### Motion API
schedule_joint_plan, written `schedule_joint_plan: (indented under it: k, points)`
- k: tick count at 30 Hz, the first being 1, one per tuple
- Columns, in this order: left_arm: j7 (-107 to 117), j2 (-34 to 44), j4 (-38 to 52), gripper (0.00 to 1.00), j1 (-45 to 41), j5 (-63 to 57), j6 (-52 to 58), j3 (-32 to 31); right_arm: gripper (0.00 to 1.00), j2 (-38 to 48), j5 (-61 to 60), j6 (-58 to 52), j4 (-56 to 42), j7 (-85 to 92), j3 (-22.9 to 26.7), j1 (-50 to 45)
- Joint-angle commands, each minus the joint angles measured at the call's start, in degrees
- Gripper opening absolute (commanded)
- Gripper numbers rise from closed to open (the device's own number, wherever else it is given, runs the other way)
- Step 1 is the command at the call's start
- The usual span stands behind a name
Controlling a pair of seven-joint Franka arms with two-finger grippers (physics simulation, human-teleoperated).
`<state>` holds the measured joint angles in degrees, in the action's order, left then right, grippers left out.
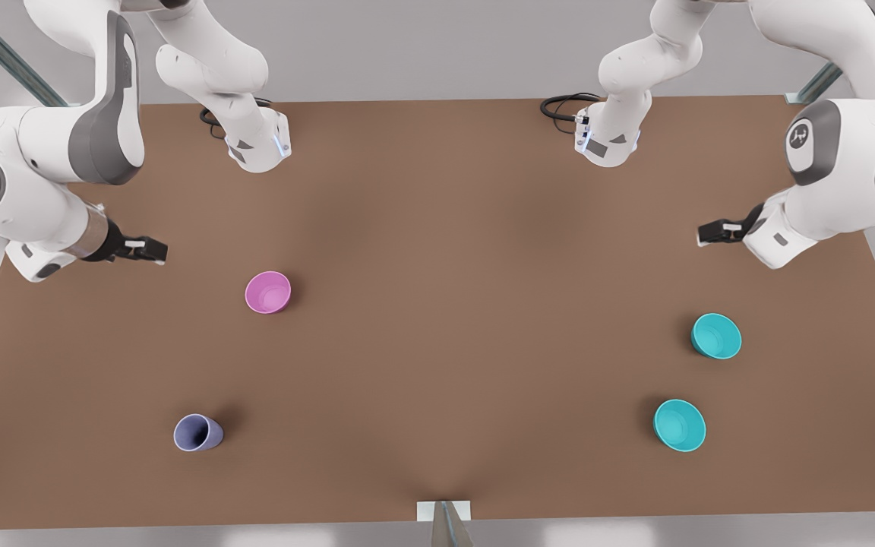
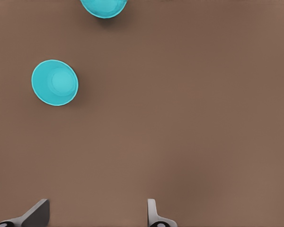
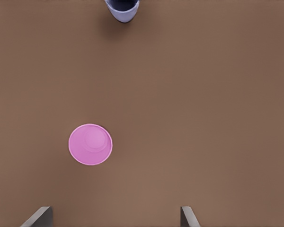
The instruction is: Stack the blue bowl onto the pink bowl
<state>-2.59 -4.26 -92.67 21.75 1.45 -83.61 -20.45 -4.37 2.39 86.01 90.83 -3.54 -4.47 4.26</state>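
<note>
Count on the brown table (image 1: pixel 437 304): two small round teal plastic bowls (image 1: pixel 716 336) (image 1: pixel 679 425), one small round pink plastic bowl (image 1: pixel 268 292), one narrow lavender-grey cup (image 1: pixel 197 433). Two white robot arms, one two-finger gripper each (image 1: pixel 150 249) (image 1: pixel 711 232).

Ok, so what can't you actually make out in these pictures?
- Left wrist view: one teal bowl is cut off by the picture's edge.
- Right wrist view: the lavender cup is cut off by the edge too.
- Wrist views: the open left gripper and open right gripper have their fingers cropped at the edge.
- That bowl and the other teal bowl look identical, so which one is meant cannot be told.
</note>
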Motion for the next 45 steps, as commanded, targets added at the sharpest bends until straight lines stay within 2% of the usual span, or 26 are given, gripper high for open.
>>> schedule_joint_plan:
  k: [1,4,5,7,9,12,15,20,23,28,35,36,37,38,41,45]
  points:
    - [0.5,0.0,-0.1,1.00,0.5,0.0,-2.3,-0.1,1.00,-0.1,-0.3,2.7,-0.1,-2.2,0.0,0.0]
    - [0.5,0.0,-0.1,1.00,0.5,0.0,-2.3,-0.1,1.00,-3.9,-0.3,2.5,0.5,4.3,0.2,0.4]
    - [0.5,0.0,-0.1,1.00,0.5,0.0,-2.3,-0.1,1.00,-4.8,-0.4,3.1,3.9,4.2,0.2,0.4]
    - [0.5,0.0,-0.1,1.00,0.5,0.0,-2.2,-0.1,1.00,-5.0,-0.4,10.7,11.4,4.1,0.2,0.5]
    - [0.5,-0.1,-0.1,1.00,0.5,0.0,-2.3,-0.1,1.00,-4.8,-3.1,23.0,22.1,4.0,0.2,1.8]
    - [0.5,-0.2,-0.1,1.00,0.5,0.0,-2.3,-0.1,1.00,-5.1,-7.6,34.1,29.6,4.0,0.1,1.7]
    - [0.5,-0.3,-0.1,1.00,0.5,0.0,-2.2,0.0,1.00,-10.4,-10.5,41.2,30.2,4.1,0.0,1.6]
    - [0.5,-0.4,-0.1,1.00,0.5,0.0,-2.2,0.0,1.00,-14.1,-10.6,45.3,30.5,4.1,-0.3,1.5]
    - [0.5,-0.5,-0.1,1.00,0.6,0.0,-2.2,0.0,1.00,-14.1,-10.5,49.1,34.9,4.7,-0.6,1.2]
    - [0.5,-0.7,-0.2,1.00,0.6,0.0,-2.2,0.0,1.00,-13.4,-10.6,49.2,38.1,4.7,-1.8,0.5]
    - [0.5,-0.7,-0.2,1.00,0.6,0.0,-2.2,0.0,1.00,-16.7,-10.6,49.4,38.2,4.4,-3.7,0.6]
    - [0.5,-1.0,-0.2,1.00,0.6,0.0,-2.2,0.0,0.88,-17.5,-10.6,49.5,38.1,4.6,-3.7,0.6]
    - [0.5,-0.9,-0.2,1.00,0.7,0.0,-2.2,0.0,0.49,-17.7,-10.6,49.5,38.0,4.7,-3.8,0.7]
    - [0.5,-0.9,-0.2,1.00,0.7,0.0,-2.1,0.0,0.34,-18.0,-10.6,49.5,37.8,4.7,-3.9,0.7]
    - [0.5,-1.0,-0.2,1.00,0.7,0.0,-1.7,0.0,0.21,-18.7,-11.4,49.0,36.5,4.9,-3.8,0.7]
    - [0.5,-1.0,-0.2,1.00,0.7,0.0,-1.7,0.0,0.21,-18.3,-13.7,48.1,35.1,4.9,-3.9,0.8]
